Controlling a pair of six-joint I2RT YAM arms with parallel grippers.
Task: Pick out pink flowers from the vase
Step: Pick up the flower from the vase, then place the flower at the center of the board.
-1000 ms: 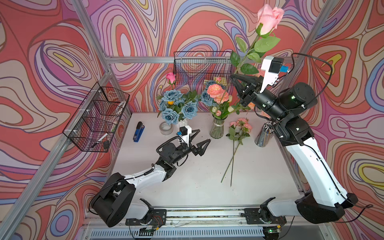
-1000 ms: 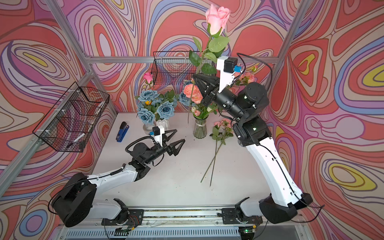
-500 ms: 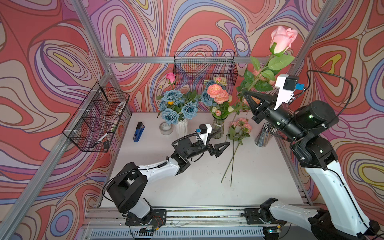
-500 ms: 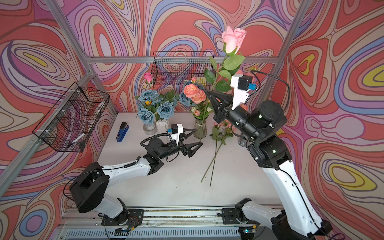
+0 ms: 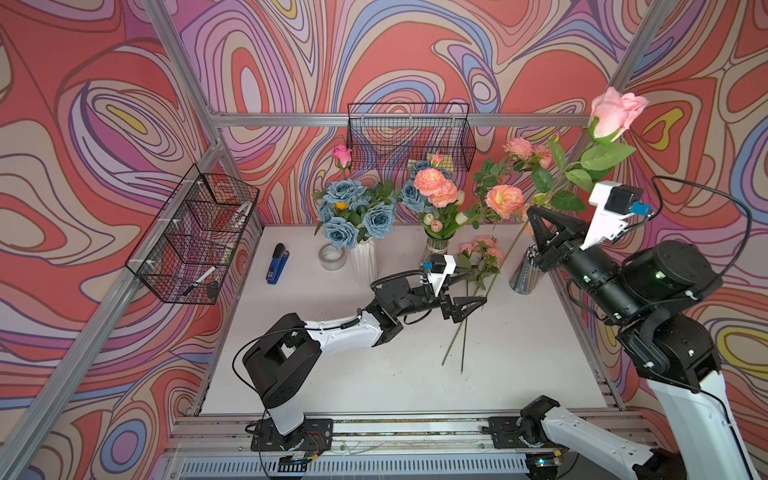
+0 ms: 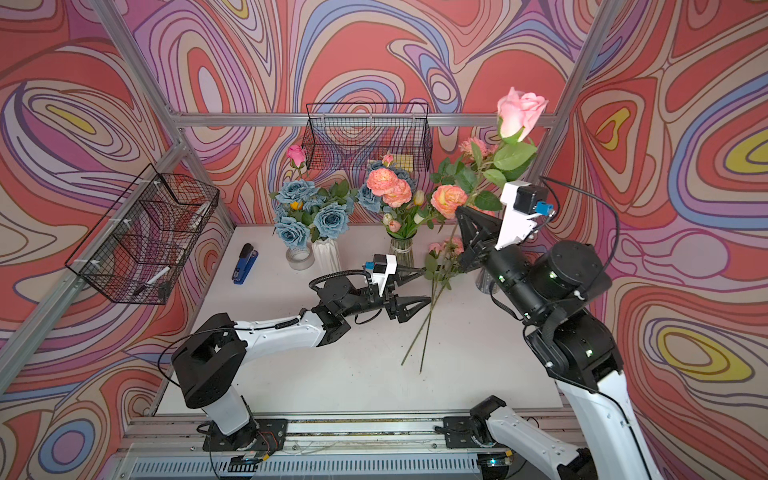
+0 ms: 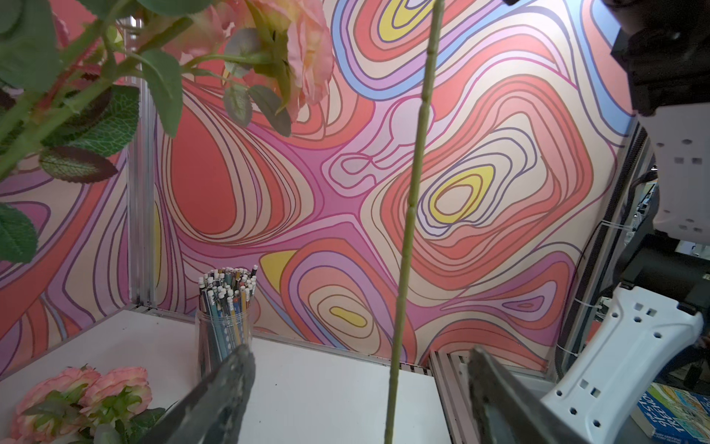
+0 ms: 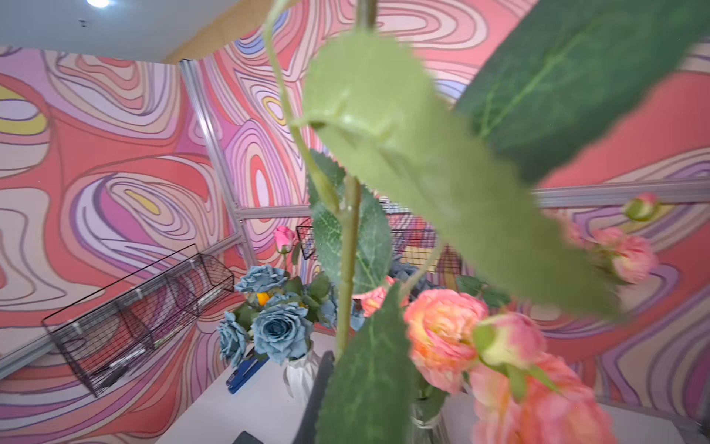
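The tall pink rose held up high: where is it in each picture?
In a top view: the tall pink rose blooms high at the right.
In a top view: the same bloom, high and right of centre.
Left wrist: only its bare stem, inside the open left gripper.
Right wrist: its stem and leaves close up; bloom out of frame.
Shared landmark: the pencil jar, absent from the right wrist view.

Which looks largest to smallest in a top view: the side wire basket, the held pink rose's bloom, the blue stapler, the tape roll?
1. side wire basket, by far.
2. bloom of the held pink rose; it is raised toward the camera, so likely inflated.
3. blue stapler and tape roll: about alike, unranked.
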